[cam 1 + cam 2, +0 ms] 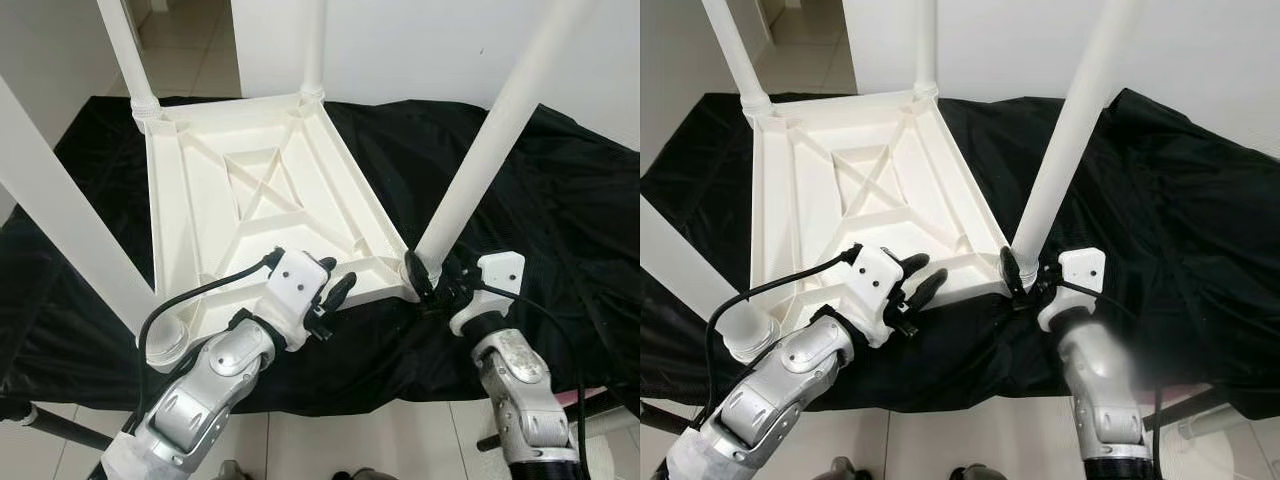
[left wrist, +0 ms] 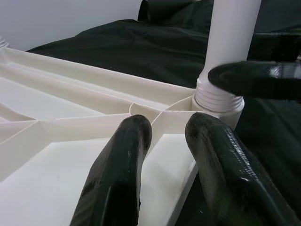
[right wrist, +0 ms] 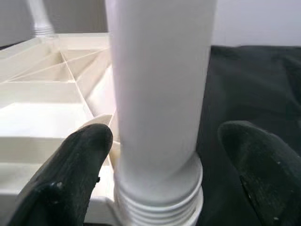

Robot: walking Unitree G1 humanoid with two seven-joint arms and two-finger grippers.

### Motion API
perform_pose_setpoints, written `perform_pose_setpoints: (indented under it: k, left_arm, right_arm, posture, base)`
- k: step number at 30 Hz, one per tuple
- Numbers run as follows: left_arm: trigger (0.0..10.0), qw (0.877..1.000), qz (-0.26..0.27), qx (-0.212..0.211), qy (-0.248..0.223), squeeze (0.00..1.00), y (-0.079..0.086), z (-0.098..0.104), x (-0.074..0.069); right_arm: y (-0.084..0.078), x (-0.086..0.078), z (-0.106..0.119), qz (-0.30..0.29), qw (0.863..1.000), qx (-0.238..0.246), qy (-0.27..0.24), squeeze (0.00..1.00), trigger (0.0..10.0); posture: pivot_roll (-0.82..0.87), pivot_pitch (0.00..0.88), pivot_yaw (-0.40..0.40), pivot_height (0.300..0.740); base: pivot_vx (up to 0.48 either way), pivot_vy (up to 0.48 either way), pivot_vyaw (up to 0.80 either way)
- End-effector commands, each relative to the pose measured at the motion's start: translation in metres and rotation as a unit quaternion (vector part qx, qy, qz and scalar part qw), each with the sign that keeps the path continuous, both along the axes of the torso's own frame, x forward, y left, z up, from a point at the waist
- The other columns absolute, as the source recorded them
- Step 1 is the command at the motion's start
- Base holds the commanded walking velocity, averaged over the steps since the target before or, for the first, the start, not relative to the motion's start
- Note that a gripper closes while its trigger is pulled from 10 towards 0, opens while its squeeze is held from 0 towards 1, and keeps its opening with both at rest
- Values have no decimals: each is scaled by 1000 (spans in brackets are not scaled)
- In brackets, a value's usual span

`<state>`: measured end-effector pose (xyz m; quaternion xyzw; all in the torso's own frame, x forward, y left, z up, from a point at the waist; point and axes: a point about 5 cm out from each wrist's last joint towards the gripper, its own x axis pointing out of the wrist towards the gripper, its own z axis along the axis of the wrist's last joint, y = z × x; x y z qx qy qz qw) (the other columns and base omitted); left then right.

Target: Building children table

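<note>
Black cloth [image 1: 540, 200] is covering a raised work table; the white table top [image 1: 250, 200] is lying upside down on it, ribbed underside facing up. Four white legs are standing in its corner sockets: two at the far corners, one at the near left corner, one at the near right corner.

The near-right leg [image 1: 490, 140] is the one being worked. Right gripper [image 1: 437, 283] is sitting at this leg's threaded base, fingers spread on either side of the tube; in the right wrist view gaps are showing on both sides, so it is not clamping.

Left gripper [image 1: 335, 295] is resting over the table top's near edge, fingers parted, holding nothing; contact with the plastic cannot be confirmed.

Judgement: the step in hand is seating or tightening the last leg. Thread rings are showing above the socket, so the next move probably calls for closing on the base and twisting while the left gripper is steadying the top.
</note>
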<state>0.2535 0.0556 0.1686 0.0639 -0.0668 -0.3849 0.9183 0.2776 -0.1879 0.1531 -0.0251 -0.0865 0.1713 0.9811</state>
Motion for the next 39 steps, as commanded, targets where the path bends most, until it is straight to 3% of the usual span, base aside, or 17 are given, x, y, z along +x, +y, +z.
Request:
perform_pose_setpoints:
  k: [1, 5, 7, 9, 10, 12, 13, 15, 16, 24, 25, 27, 28, 31, 32, 34, 39]
  left_arm:
    - [10000, 996, -91, 16, 3, 0, -7, -2, -6]
    - [10000, 996, -92, 16, 1, 0, -8, -2, -4]
    - [10000, 996, -93, 15, 2, 0, -9, -1, -3]
    - [10000, 995, -94, 13, 5, 0, -9, -1, -3]
    - [10000, 995, -94, 12, 8, 0, -8, -1, -4]
    - [10000, 995, -94, 12, 10, 0, -8, -2, -4]
    - [10000, 995, -100, 10, 17, 0, -8, -3, -5]
    - [10000, 994, -108, 7, 25, 0, -8, -4, -6]
    - [10000, 993, -114, 9, 31, 0, -8, -5, -8]
    - [10000, 990, -128, 29, 42, 0, -5, -13, -11]
    - [10000, 990, -133, 24, 47, 1000, -6, -13, -13]
    - [10000, 989, -137, 20, 52, 1000, -6, -13, -14]
    - [10000, 988, -140, 18, 55, 1000, -6, -13, -15]
    - [10000, 990, -128, 26, 49, 1000, -5, -14, -14]
    - [10000, 992, -119, 34, 40, 0, -6, -14, -14]
    - [10000, 992, -119, 34, 40, 0, -6, -14, -14]
    - [10000, 992, -112, 39, 31, 0, -5, -14, -14]
  right_arm:
    - [0, 6, 2, 49, 999, -8, 4, 0, 10000]
    - [1, 13, 5, 83, 996, -19, 7, 0, 10000]
    - [3, 28, 8, 121, 991, -48, 12, 0, 9725]
    - [4, 33, 8, 129, 990, -55, 13, 0, 9725]
    - [5, 37, 9, 133, 989, -62, 13, 0, 6706]
    - [6, 39, 9, 137, 988, -65, 13, 0, 6706]
    - [6, 40, 9, 142, 988, -64, 15, 0, 4235]
    - [7, 42, 8, 148, 987, -62, 17, 0, 4235]
    - [6, 42, 6, 152, 986, -64, 20, 0, 0]
    - [-2, 38, -4, 159, 985, -60, 39, 0, 0]
    - [-3, 38, -5, 154, 986, -53, 39, 0, 2863]
    - [-4, 38, -5, 150, 987, -48, 39, 0, 2863]
    - [-5, 38, -5, 147, 988, -45, 35, 0, 10000]
    - [-4, 37, -5, 141, 989, -33, 31, 0, 10000]
    - [-3, 34, -2, 128, 991, -14, 23, 0, 10000]
    - [-3, 34, -2, 128, 991, -14, 23, 0, 10000]
    - [1, 29, 2, 61, 998, 24, 10, 0, 10000]
  posture:
    - [-92, 84, 2, 740]
    - [-91, 83, 3, 740]
    - [-74, 84, -12, 740]
    - [-74, 84, -12, 740]
    - [-63, 82, -21, 740]
    - [-63, 82, -21, 740]
    - [-59, 82, -24, 740]
    - [-59, 82, -24, 740]
    - [-52, 85, -34, 740]
    - [-48, 96, -41, 740]
    - [-41, 99, -46, 740]
    - [-41, 99, -46, 740]
    - [-44, 106, -53, 740]
    - [-44, 106, -53, 740]
    - [-41, 111, -60, 740]
    - [-41, 111, -60, 740]
    - [-34, 115, -64, 740]
  base:
    - [0, 0, 0]
    - [0, 0, 0]
    - [0, 0, 0]
    - [0, 0, 0]
    - [0, 0, 0]
    - [0, 0, 0]
    - [0, 0, 0]
    - [0, 0, 0]
    - [0, 0, 0]
    - [0, 0, 0]
    - [0, 0, 0]
    - [0, 0, 0]
    - [0, 0, 0]
    - [0, 0, 0]
    - [0, 0, 0]
    - [0, 0, 0]
    - [0, 0, 0]
